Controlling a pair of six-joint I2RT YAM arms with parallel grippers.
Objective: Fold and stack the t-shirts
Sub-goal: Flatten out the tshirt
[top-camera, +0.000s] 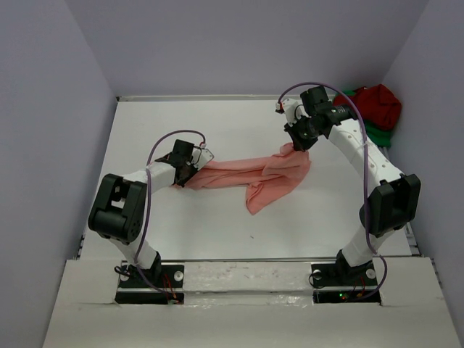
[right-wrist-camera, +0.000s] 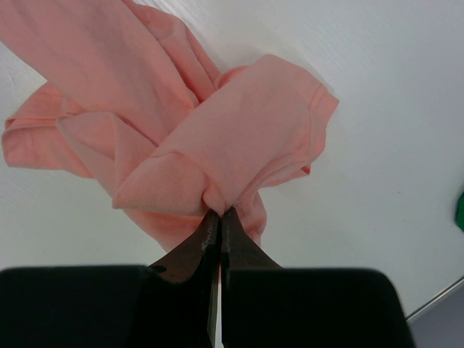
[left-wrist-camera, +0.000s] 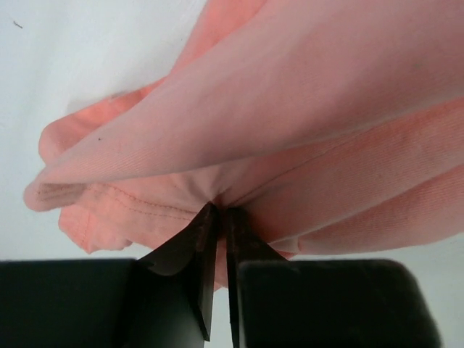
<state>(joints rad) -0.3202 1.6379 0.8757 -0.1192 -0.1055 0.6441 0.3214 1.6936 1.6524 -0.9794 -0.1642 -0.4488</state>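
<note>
The salmon-pink t-shirt (top-camera: 246, 176) hangs stretched between both arms over the middle of the table, its lower part drooping to the surface. My left gripper (top-camera: 183, 174) pinches its left end; the left wrist view shows the gripper (left-wrist-camera: 220, 210) shut on a bunched fold of the pink cloth (left-wrist-camera: 304, 109). At the shirt's right end my right gripper (top-camera: 296, 142) is raised, and in the right wrist view the gripper (right-wrist-camera: 220, 212) is shut on a gathered fold of the shirt (right-wrist-camera: 217, 145). The dark red t-shirt (top-camera: 375, 103) lies crumpled on the bright green t-shirt (top-camera: 378, 134) at the back right corner.
The white table (top-camera: 181, 232) is bounded by pale walls at the back and both sides. A sliver of green cloth (right-wrist-camera: 460, 210) shows at the right edge of the right wrist view. The arm bases (top-camera: 148, 279) sit at the near edge.
</note>
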